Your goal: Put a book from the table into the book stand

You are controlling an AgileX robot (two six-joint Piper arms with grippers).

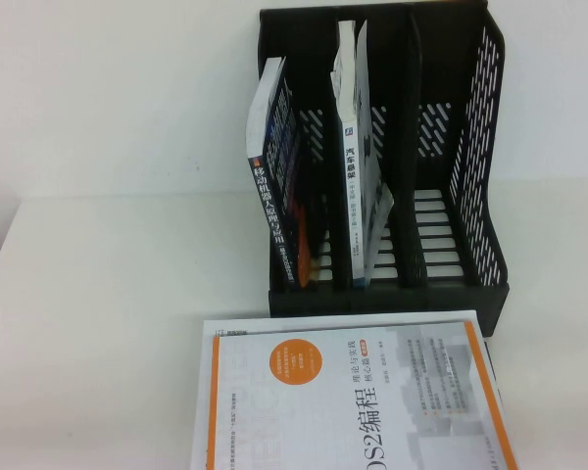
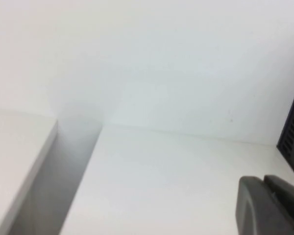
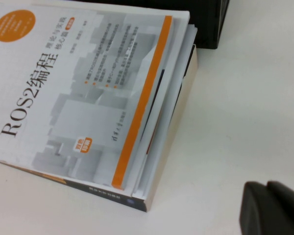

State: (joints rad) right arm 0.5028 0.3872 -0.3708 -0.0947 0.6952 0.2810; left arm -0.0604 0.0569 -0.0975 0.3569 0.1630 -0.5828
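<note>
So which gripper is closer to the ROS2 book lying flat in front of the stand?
Right. The right gripper hovers just off the ROS2 book, beside its page edges. The left gripper is over bare table, with no book in its view.

We see a matt black plastic book stand (image 1: 475, 147) with perforated sides, a glossy paper cover on the orange-bordered ROS2 book (image 3: 88, 88), a smooth white counter (image 1: 108, 294), a dark matt plastic right claw (image 3: 272, 208).

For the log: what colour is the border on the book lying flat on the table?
Orange, on the book; right wrist view shows it best.
</note>
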